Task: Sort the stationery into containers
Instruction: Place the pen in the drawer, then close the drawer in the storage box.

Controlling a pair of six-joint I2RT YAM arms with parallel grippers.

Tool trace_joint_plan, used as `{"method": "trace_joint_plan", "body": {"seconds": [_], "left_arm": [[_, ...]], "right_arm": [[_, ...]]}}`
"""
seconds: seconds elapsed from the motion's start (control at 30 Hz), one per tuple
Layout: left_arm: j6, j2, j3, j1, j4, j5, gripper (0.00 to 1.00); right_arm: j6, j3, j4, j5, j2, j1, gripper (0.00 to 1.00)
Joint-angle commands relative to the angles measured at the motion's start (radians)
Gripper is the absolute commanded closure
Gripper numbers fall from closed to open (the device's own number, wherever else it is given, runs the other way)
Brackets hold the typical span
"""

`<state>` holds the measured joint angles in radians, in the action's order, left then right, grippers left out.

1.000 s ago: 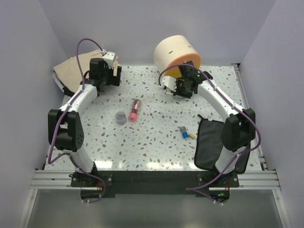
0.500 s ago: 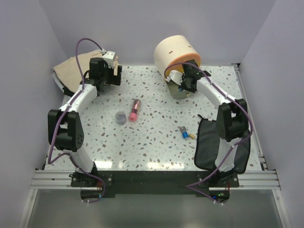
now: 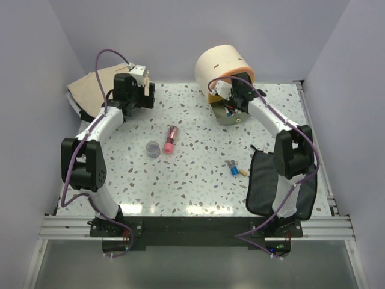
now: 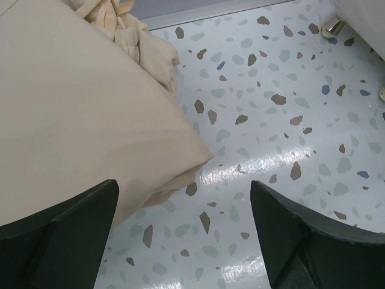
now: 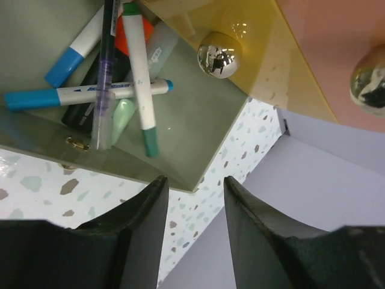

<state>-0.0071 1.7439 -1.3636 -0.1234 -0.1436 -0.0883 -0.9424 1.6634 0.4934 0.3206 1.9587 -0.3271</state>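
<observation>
The cream cylindrical box (image 3: 221, 62) stands at the back, its grey-green drawer (image 3: 227, 115) pulled out. My right gripper (image 3: 238, 96) hovers over the drawer, open and empty (image 5: 194, 201). In the right wrist view the drawer tray (image 5: 195, 105) holds several pens with blue (image 5: 62, 64) and green (image 5: 150, 139) caps and a black-and-orange highlighter (image 5: 124, 29), beside gold knobs (image 5: 219, 54). A pink tube (image 3: 170, 139), a grey round pot (image 3: 154, 149) and small blue and yellow pieces (image 3: 236, 169) lie on the table. The black pouch (image 3: 269, 182) lies front right. My left gripper (image 3: 136, 91) is open and empty (image 4: 183, 232).
A beige cloth bag (image 3: 89, 90) lies at the back left, right under my left gripper's left finger in the left wrist view (image 4: 72, 114). Grey walls close in the table on three sides.
My right arm has swung back and its gripper has moved from beside the drawer to above it. The left arm and the loose items have not moved.
</observation>
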Motion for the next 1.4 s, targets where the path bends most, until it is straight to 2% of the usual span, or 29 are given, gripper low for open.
{"method": "trace_joint_plan", "body": {"seconds": [0.0, 0.03, 0.1, 0.13, 0.17, 0.2, 0.23, 0.27, 0.3, 0.4, 0.5, 0.83, 1.37], "left_arm": [[0.008, 0.042, -0.06, 0.002, 0.093, -0.042, 0.05], [0.036, 0.075, -0.096, 0.002, 0.11, -0.057, 0.05], [0.061, 0.127, -0.159, 0.004, 0.128, -0.109, 0.1], [0.065, 0.141, -0.17, 0.002, 0.192, -0.144, 0.13], [0.062, 0.152, -0.176, 0.004, 0.212, -0.163, 0.16], [0.061, 0.167, -0.18, 0.004, 0.234, -0.198, 0.32], [0.055, 0.175, -0.183, 0.004, 0.255, -0.262, 0.4], [0.029, 0.181, -0.183, 0.004, 0.263, -0.286, 0.5], [0.015, 0.193, -0.183, 0.004, 0.268, -0.325, 0.67], [-0.08, 0.207, -0.172, 0.004, 0.276, -0.376, 0.89], [-0.116, 0.203, -0.144, 0.002, 0.279, -0.378, 1.0], [-0.07, 0.154, -0.077, -0.002, 0.233, -0.294, 1.0], [-0.062, 0.184, -0.098, -0.032, 0.223, -0.291, 1.0]], "right_arm": [[0.195, 0.038, 0.068, -0.023, -0.099, 0.003, 0.55], [0.321, 0.032, 0.097, -0.085, -0.121, 0.013, 0.55], [0.452, -0.016, 0.149, -0.156, -0.183, 0.042, 0.62], [0.561, -0.037, 0.174, -0.234, -0.202, 0.062, 0.71], [0.603, -0.08, 0.184, -0.262, -0.23, 0.066, 0.8], [0.661, -0.103, 0.189, -0.278, -0.239, 0.066, 0.94], [0.675, -0.149, 0.192, -0.319, -0.247, 0.068, 1.0], [0.68, -0.165, 0.197, -0.342, -0.253, 0.068, 1.0], [0.692, -0.18, 0.197, -0.353, -0.254, 0.068, 1.0], [0.709, -0.214, 0.169, -0.353, -0.239, 0.068, 1.0], [0.72, -0.194, 0.149, -0.371, -0.189, 0.066, 1.0], [0.752, -0.105, 0.008, -0.347, -0.046, 0.068, 1.0], [0.829, -0.152, -0.265, -0.393, -0.055, 0.068, 1.0]]}}
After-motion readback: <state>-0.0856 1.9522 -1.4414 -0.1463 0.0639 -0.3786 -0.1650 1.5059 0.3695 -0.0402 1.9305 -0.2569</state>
